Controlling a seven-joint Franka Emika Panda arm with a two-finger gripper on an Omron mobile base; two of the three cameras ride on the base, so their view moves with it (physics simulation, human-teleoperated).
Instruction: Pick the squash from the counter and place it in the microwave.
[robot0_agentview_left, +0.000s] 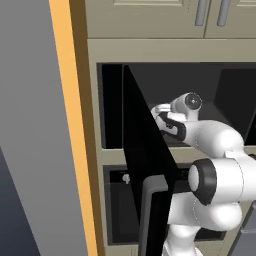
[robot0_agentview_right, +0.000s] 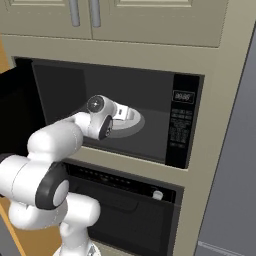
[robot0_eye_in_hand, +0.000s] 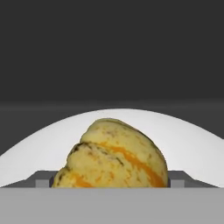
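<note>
1. Microwave (robot0_agentview_right: 187, 125): a black box built into beige cabinetry, with its keypad panel on the right. The dark cavity stands open. In the left base view the door (robot0_agentview_left: 145, 165) swings out toward the camera on its left hinge, and its grey handle (robot0_agentview_left: 150, 210) runs down the near edge.
2. Oven (robot0_agentview_right: 130, 210): a black unit just below the microwave, with a control strip along its top.
3. Arm (robot0_agentview_right: 55, 145): white with dark joints. It rises from below and reaches forward, with its wrist inside the cavity above the plate.
4. Cabinets (robot0_agentview_right: 150, 20): beige doors with grey handles, above the microwave.
5. Plate (robot0_eye_in_hand: 43, 144): white and round, lying on the cavity floor. In the right base view its rim (robot0_agentview_right: 137, 125) shows just past the wrist.
6. Squash (robot0_eye_in_hand: 114, 155): lumpy and yellow with orange streaks and dark flecks. It sits close to the hand camera, between the finger tips, inside the microwave and over the plate. Whether it rests on the plate or hangs just above it I cannot tell.
7. Gripper (robot0_eye_in_hand: 111, 181): grey finger tips (robot0_eye_in_hand: 43, 180) flank the squash on both sides at its base. The jaws appear clamped on it.
</note>
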